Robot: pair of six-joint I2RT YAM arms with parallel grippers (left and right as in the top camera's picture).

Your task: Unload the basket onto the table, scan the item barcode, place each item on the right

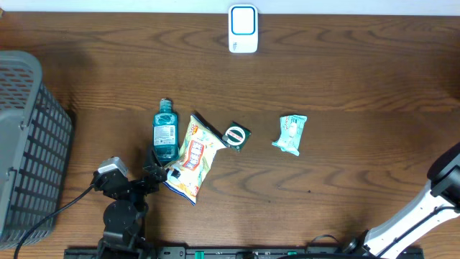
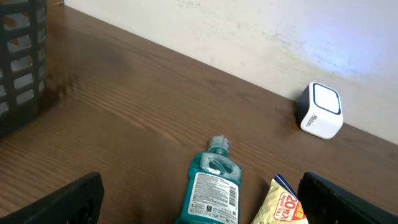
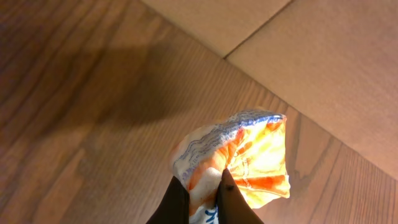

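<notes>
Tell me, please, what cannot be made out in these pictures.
Right fingers: beyond the overhead view's right edge.
Packet they grip: lower part hidden behind them, right wrist view.
Bottle: base cut off by the bottom edge, label print too small, left wrist view.
Barcodes: none legible in any view.

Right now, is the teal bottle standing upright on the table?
No, the teal bottle lies flat on the table beside the snack bag.

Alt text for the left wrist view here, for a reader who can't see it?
A teal mouthwash bottle lies label-up on the wooden table, framed by the open left claw, cap pointing toward the wall. A yellow snack bag pokes in at its right; a white scanner sits by the wall and a dark basket stands at far left.
</notes>
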